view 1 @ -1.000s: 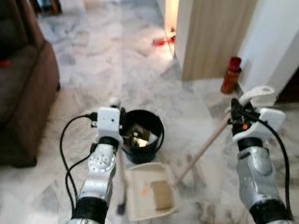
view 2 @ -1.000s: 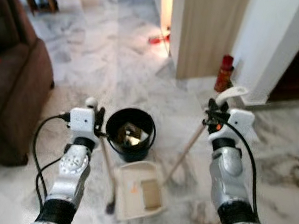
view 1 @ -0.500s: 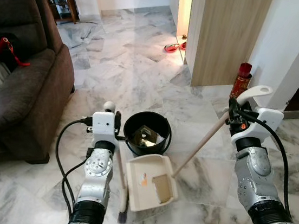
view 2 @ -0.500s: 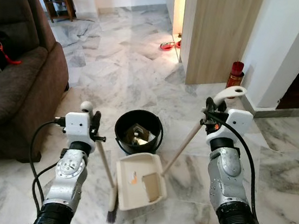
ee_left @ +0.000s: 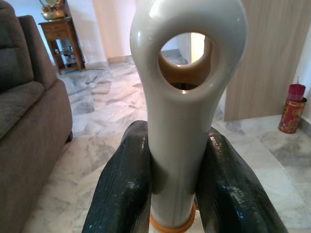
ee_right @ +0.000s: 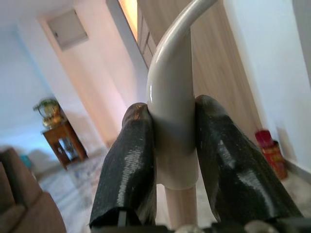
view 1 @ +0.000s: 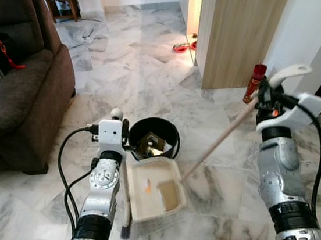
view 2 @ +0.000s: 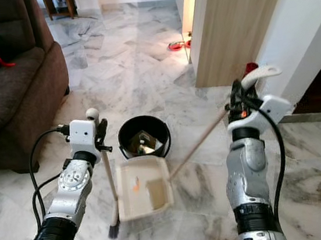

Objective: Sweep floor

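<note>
The left gripper is clamped on the pale broom handle, its lower shaft hidden between the black fingers. The right gripper is closed on the dustpan handle, whose curved top is cut off. The cream dustpan is held just off the marble floor, touching a black bucket; the contents of both are hard to make out.

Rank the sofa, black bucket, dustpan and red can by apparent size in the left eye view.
1. sofa
2. dustpan
3. black bucket, close to the dustpan, which lies nearer the camera, so that order is unsure
4. red can, smallest and farthest
</note>
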Controlling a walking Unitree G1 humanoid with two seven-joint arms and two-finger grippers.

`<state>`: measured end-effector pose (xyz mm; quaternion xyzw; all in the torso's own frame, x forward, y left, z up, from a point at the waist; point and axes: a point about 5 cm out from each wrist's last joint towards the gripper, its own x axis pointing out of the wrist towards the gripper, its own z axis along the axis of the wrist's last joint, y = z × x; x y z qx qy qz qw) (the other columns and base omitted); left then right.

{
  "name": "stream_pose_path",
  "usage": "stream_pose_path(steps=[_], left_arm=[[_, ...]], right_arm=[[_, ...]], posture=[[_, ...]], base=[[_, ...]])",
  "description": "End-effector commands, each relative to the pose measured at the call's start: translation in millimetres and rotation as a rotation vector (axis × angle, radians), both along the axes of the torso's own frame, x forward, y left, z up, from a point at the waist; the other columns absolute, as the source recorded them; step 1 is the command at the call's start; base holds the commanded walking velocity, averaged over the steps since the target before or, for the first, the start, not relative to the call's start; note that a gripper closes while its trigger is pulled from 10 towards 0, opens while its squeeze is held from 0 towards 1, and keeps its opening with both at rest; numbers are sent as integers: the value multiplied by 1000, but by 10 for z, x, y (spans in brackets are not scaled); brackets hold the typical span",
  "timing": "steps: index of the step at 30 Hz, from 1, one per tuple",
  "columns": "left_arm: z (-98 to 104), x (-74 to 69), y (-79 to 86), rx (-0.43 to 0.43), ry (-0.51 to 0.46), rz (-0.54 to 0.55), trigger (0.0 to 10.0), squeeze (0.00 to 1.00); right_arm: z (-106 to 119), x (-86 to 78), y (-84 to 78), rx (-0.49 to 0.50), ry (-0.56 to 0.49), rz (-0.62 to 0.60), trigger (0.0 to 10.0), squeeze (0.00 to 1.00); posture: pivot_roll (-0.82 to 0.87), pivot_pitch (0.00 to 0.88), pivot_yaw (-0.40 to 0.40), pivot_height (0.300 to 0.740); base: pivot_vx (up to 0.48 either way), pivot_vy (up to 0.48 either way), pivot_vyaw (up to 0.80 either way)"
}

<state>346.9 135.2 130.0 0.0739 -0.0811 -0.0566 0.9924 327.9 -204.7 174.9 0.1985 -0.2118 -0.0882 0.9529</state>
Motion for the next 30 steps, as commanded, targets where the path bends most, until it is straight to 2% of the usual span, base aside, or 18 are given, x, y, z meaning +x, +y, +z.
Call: stream_pose_path(steps=[1,14,25,30], left_arm=[[97,12,-7,-7,-40,-2,10000,0],[110,8,17,-11,-47,8,10000,0],[127,10,41,-19,-57,21,10000,0],[136,14,35,-6,-62,20,10000,0]], right_arm=[[247,-2,-29,33,-97,-17,10000,0],[461,-35,-9,60,-162,-10,10000,0],[468,-44,15,65,-153,8,10000,0],[469,-43,21,66,-150,12,10000,0]], posture=[[94,55,-60,740],[96,55,-61,740],[98,54,-60,740],[98,53,-60,740]], base=[[0,0,0],[0,0,0],[0,460,0],[0,0,0]])
